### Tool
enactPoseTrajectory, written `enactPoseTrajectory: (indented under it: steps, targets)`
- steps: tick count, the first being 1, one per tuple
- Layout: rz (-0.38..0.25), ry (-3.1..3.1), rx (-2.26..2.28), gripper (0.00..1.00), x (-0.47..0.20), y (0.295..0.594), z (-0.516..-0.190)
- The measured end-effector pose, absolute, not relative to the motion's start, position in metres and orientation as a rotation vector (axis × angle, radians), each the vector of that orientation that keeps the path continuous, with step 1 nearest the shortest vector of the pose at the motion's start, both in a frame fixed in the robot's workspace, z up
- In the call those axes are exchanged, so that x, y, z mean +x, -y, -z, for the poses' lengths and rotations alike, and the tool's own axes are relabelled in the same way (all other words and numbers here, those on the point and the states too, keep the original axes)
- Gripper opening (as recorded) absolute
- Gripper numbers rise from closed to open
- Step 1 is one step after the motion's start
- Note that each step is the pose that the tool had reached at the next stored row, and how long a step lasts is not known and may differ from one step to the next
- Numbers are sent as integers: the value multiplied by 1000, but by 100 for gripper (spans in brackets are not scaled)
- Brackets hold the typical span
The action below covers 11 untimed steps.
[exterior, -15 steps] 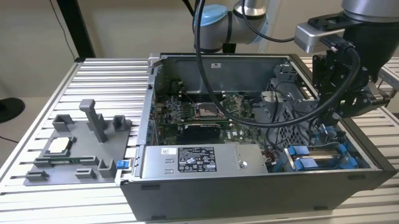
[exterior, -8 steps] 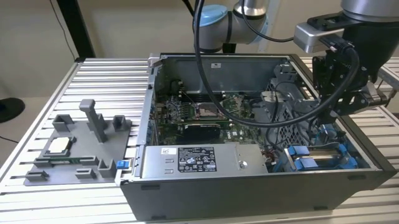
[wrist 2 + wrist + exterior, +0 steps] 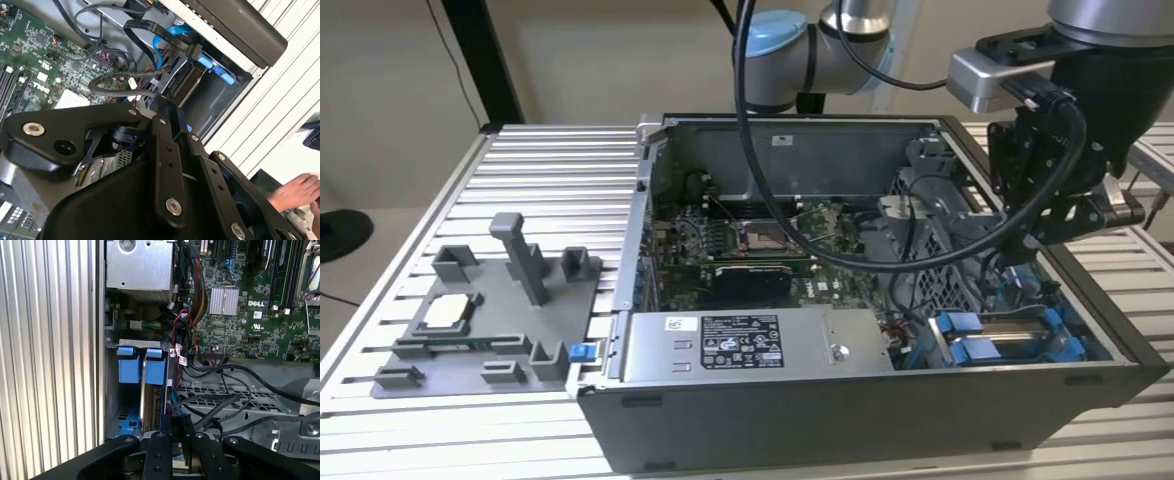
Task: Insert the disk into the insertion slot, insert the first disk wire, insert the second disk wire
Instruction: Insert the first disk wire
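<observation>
While the one gripper point(image 3: 173, 421) hangs over the drive bay point(image 3: 120, 412) at a corner of the case point(image 3: 854, 425), its tip sits among black cables point(image 3: 215, 402), so how wide it is, or what it has hold of, I cannot tell. Nearest in the exterior view: one grey labelled power-supply box point(image 3: 747, 345). Just beside it, one disk point(image 3: 1001, 347) down in the bay, mostly hidden, its blue frame showing two tabs point(image 3: 132, 365) in the first wrist view. Further back, one green motherboard point(image 3: 821, 225). Off on the exterior view's left, one grey fixture point(image 3: 487, 320). One hand point(image 3: 295, 192), cut off, in the second wrist view.
</observation>
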State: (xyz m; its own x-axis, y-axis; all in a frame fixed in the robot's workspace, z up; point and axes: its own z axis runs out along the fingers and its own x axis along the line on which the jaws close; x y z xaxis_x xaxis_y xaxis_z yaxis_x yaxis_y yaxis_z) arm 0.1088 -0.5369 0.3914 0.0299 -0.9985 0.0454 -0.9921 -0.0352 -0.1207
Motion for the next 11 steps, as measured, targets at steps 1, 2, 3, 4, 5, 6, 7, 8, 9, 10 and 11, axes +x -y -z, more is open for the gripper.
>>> enactPoseTrajectory:
  steps: [1, 2, 3, 4, 5, 6, 7, 8, 9, 10, 11]
  targets:
    - [180, -2143, -2214, 0, 109, 537, -391]
    - [179, -2144, -2215, 0, 109, 537, -392]
    - [174, -2146, -2217, 0, 109, 538, -392]
    - [171, -2148, -2219, 0, 110, 538, -392]
    - [170, -2148, -2219, 0, 112, 539, -392]
    - [169, -2149, -2220, 0, 114, 539, -392]
    - [168, -2149, -2220, 0, 116, 540, -391]
    - [167, -2149, -2220, 0, 119, 541, -391]
    - [166, -2149, -2220, 0, 121, 541, -391]
    - [165, -2150, -2221, 0, 122, 542, -391]
    - [162, -2151, -2222, 0, 123, 543, -390]
